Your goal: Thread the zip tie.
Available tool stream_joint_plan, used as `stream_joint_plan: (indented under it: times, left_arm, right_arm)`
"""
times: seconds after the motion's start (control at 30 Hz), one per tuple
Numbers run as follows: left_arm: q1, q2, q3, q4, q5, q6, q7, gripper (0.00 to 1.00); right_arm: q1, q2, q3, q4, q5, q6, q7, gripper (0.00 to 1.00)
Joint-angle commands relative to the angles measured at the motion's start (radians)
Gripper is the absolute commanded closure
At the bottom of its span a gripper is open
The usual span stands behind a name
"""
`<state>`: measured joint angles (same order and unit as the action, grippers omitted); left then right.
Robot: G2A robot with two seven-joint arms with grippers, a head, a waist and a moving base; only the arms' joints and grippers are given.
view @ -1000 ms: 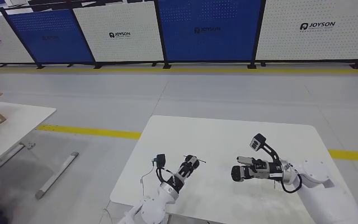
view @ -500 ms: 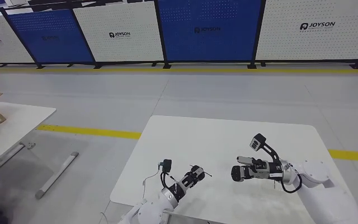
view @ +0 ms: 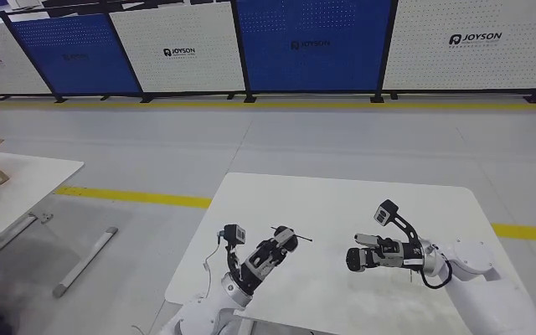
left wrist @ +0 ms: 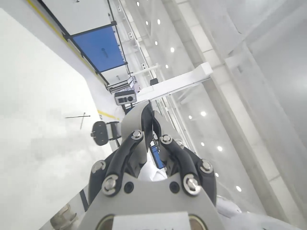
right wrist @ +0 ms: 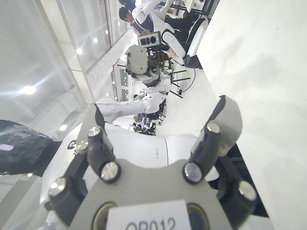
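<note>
A thin black zip tie (view: pixel 295 234) sticks out sideways from my left gripper (view: pixel 283 241), which is held above the near left part of the white table (view: pixel 335 197). In the left wrist view the gripper (left wrist: pixel 150 111) is shut, with no tie to be seen between the pads. A thin black line (left wrist: pixel 77 116) shows over the table beyond; I cannot tell if it is the same tie. My right gripper (view: pixel 351 259) faces the left one from a short way off. Its fingers are spread wide in the right wrist view (right wrist: pixel 160 107), with nothing between them.
The table's near edge lies just behind the left arm. Blue and white pegboard panels (view: pixel 310 46) stand across the floor at the back. Another white table (view: pixel 29 180) is at the far left.
My left gripper rose with the zip tie and turned. The right arm has stayed still.
</note>
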<state>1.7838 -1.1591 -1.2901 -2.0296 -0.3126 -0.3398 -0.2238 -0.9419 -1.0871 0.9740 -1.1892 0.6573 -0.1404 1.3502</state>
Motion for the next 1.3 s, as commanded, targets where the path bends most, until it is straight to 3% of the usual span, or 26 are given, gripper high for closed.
stream_joint_plan:
  times: [0.0, 0.1, 0.2, 0.47, 0.63, 0.73, 0.83, 1.0, 1.27]
  left_arm:
    - [0.028, -0.003, -0.029, -0.062, -0.032, 0.0, -0.016, 1.0]
    - [0.06, -0.011, -0.073, -0.111, -0.074, 0.0, -0.056, 1.0]
    - [0.083, -0.022, -0.109, -0.115, -0.099, 0.0, -0.083, 1.0]
    - [0.08, -0.024, -0.112, -0.109, -0.089, 0.005, -0.075, 1.0]
    - [0.032, -0.028, -0.057, -0.057, 0.046, 0.098, -0.008, 1.0]
    - [0.004, -0.032, -0.022, -0.019, 0.09, 0.129, 0.02, 1.0]
    - [-0.032, -0.038, 0.014, 0.046, 0.191, 0.143, 0.101, 1.0]
    - [-0.099, -0.051, 0.1, 0.148, 0.318, 0.22, 0.187, 1.0]
    - [-0.124, -0.052, 0.13, 0.213, 0.399, 0.256, 0.171, 1.0]
  right_arm:
    - [0.0, 0.0, 0.0, 0.0, 0.0, 0.0, 0.0, 0.0]
    - [0.0, 0.0, 0.0, 0.0, 0.0, 0.0, 0.0, 0.0]
    - [0.0, 0.0, 0.0, 0.0, 0.0, 0.0, 0.0, 0.0]
    - [0.0, 0.0, 0.0, 0.0, 0.0, 0.0, 0.0, 0.0]
    - [0.0, 0.0, 0.0, 0.0, 0.0, 0.0, 0.0, 0.0]
    - [0.0, 0.0, 0.0, 0.0, 0.0, 0.0, 0.0, 0.0]
    - [0.0, 0.0, 0.0, 0.0, 0.0, 0.0, 0.0, 0.0]
    - [0.0, 0.0, 0.0, 0.0, 0.0, 0.0, 0.0, 0.0]
    - [0.0, 0.0, 0.0, 0.0, 0.0, 0.0, 0.0, 0.0]
